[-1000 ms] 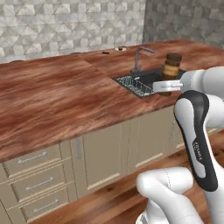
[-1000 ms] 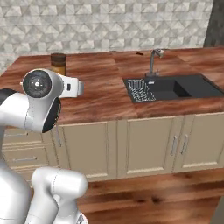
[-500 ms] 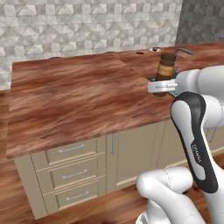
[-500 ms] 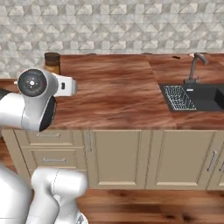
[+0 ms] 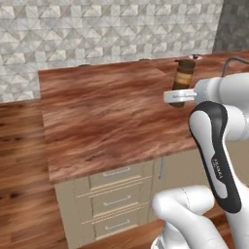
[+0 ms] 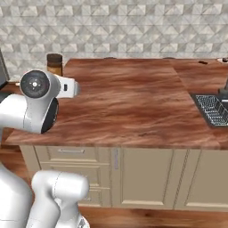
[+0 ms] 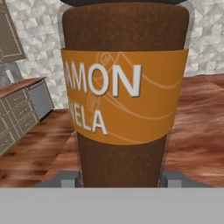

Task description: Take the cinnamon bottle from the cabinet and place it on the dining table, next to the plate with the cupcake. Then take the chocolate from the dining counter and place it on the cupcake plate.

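Note:
The cinnamon bottle [image 7: 124,96], dark brown with an orange-tan band, stands upright and close in the hand view. My gripper [image 7: 120,179] is shut on its lower part, with a grey finger [image 7: 68,178] on either side. In the left base view the bottle [image 5: 184,78] hangs in my gripper [image 5: 181,96] above the reddish-brown dining table [image 5: 107,116], near its right part. From the right base view its dark cap [image 6: 54,60] pokes up behind my arm. The plate, cupcake and chocolate are in view, small, at the far back right of the table.
The black sink with its drying rack [image 6: 214,110] lies at the island's right end. Drawer units [image 5: 114,199] and tan doors [image 6: 147,178] run below the top. A tan cabinet door [image 7: 8,30] shows in the hand view. Wooden floor [image 5: 19,165] lies left of the island.
Both base views have slid leftward along the island, so the camera moved; the sink has drifted to the right edge. The bottle stays gripped in the same pose.

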Tool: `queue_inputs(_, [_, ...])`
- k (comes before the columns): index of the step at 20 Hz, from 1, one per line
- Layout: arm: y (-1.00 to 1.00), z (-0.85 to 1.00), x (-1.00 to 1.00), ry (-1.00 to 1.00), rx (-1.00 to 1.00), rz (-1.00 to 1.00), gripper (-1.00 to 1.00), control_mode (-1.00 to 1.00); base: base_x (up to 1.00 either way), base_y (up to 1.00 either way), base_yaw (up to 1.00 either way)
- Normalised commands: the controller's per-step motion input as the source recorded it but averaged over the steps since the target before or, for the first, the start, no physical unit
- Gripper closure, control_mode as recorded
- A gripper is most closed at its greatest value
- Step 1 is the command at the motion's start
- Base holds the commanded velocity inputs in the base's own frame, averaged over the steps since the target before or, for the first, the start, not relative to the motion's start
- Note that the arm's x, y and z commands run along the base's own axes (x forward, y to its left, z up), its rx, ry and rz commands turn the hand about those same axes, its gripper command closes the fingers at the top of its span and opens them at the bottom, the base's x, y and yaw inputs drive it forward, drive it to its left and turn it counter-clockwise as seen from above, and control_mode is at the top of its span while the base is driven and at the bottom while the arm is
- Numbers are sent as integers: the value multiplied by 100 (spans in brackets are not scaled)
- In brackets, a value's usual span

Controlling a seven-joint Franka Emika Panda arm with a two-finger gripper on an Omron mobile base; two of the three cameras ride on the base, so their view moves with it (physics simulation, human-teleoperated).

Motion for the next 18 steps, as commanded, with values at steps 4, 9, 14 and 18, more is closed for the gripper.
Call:
queue_inputs(4, [0,0,0,0,0,0,100,100,-5,88,13])
queue_inputs(9, [0,0,0,0,0,0,100,100,-3,90,8])
queue_inputs(14, [0,0,0,0,0,0,100,100,3,93,1])
queue_inputs(18, [0,0,0,0,0,0,100,100,13,93,0])
